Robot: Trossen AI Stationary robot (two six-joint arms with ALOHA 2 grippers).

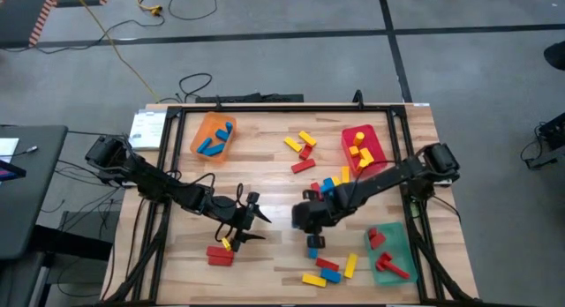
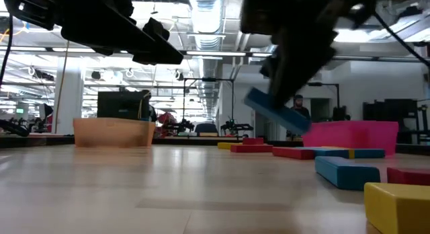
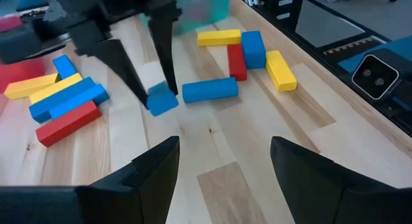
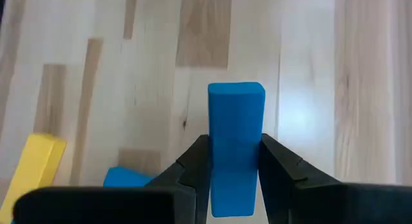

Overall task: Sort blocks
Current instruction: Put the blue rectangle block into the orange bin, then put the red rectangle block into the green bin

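Observation:
My right gripper (image 1: 311, 235) hangs over the table's middle near part, shut on a blue block (image 4: 235, 130). That block also shows in the low view (image 2: 275, 111) and below the right gripper's fingers in the left wrist view (image 3: 161, 100). My left gripper (image 1: 252, 214) hovers open just to its left, pointing toward it and touching nothing (image 3: 225, 166). Red, yellow and blue blocks lie flat in loose groups: near the far middle (image 1: 303, 153), beside the right arm (image 1: 331, 182), near the front edge (image 1: 328, 270), and a red pair (image 1: 221, 252) by the left gripper. My right gripper pinches the blue block between its two fingers, one on each long side (image 4: 212, 153). The fingers (image 3: 164, 50) come from above, slanting down, with the block at their free ends. The block is lifted clear of the table and tilted, one end lower (image 2: 299, 123).
An orange tray (image 1: 201, 129) with blue blocks stands far left. A red tray (image 1: 375, 141) with yellow blocks stands far right. A green tray (image 1: 395, 239) with red blocks stands near right. Bare wood lies between the grippers and the orange tray. A dark frame borders the table.

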